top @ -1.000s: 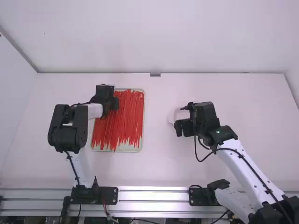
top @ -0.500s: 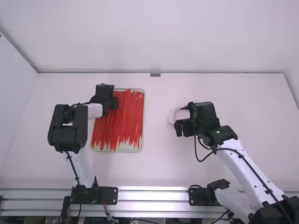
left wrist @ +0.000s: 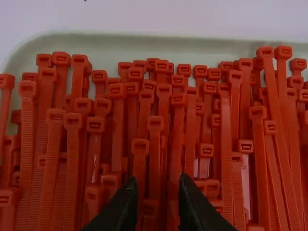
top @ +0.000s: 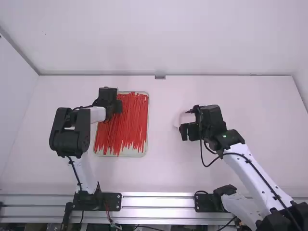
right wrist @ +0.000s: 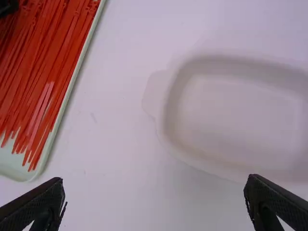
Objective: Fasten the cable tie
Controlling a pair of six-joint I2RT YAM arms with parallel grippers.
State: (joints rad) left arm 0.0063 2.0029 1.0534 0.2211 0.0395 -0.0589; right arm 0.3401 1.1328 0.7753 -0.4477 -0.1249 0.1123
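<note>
Left jaws, slightly apart, straddle red plastic cable ties (left wrist: 159,110) in a pale green tray (left wrist: 144,45), likely to pinch one. Right jaws gape over a shallow white tub (right wrist: 236,115).

white table (top: 250,96) bears 1 pale tray (left wrist: 159,44) of red cable ties (top: 122,125) and 1 clear tub (right wrist: 236,115), well apart.

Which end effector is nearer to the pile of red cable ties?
Left. The left end effector hangs directly over the red cable ties, its fingers open. The right end effector is off to the side of the pile, by the white container.
</note>
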